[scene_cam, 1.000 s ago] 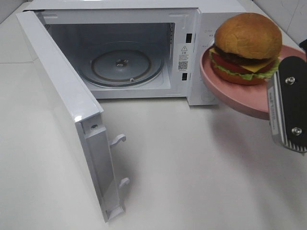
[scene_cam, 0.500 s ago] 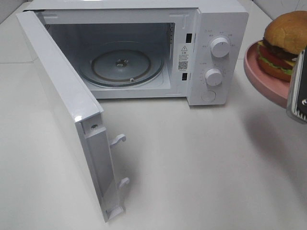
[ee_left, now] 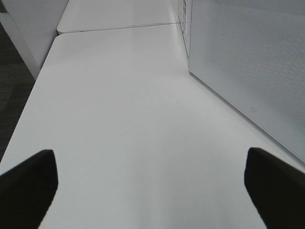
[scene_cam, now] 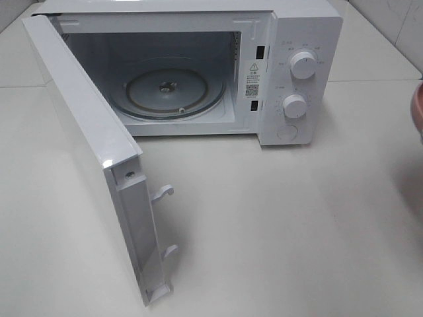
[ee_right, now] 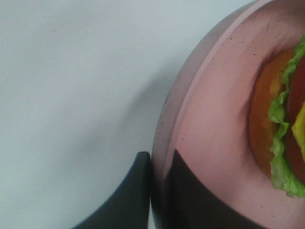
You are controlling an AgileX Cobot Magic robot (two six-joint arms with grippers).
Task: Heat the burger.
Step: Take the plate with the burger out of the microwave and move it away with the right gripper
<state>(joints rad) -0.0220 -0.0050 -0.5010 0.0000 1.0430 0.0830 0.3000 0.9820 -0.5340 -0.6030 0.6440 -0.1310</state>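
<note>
Right claw (ee_right: 159, 191) clamps the pink plate's (ee_right: 214, 114) rim; the burger (ee_right: 281, 119) shows orange bun, green lettuce.

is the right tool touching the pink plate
Touching. The right wrist view shows the right tool shut on the pink plate, its rim pinched between the fingers.

I've pulled the right pincer (ee_right: 159, 191) off to the right of the overhead view. A second ago the pink plate (scene_cam: 418, 109) and the burger (ee_right: 281, 129) hung in front of the microwave's (scene_cam: 297, 39) control panel; now only a sliver of plate rim shows there, and both dials (scene_cam: 303, 65) are uncovered.
</note>
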